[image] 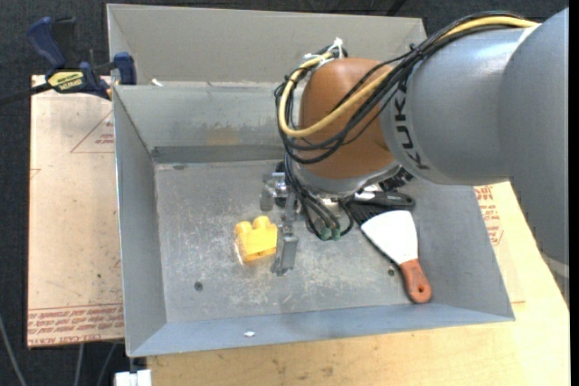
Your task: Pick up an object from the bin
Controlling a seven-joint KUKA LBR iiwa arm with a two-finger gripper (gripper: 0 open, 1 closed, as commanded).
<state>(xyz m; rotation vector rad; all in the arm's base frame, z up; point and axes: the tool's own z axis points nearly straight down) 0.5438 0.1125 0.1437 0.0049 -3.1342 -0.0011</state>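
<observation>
A small yellow toy block point(255, 240) lies near the middle of the bin floor. My gripper point(284, 250) hangs just to its right, one grey finger reaching down to the floor right beside the block. To the right lies a white scraper with an orange handle point(399, 248), apart from the gripper.
The arm with its orange cover and cables hangs over the bin's middle and back right, hiding the floor beneath. The far left of the bin floor is bare, scuffed metal.
</observation>
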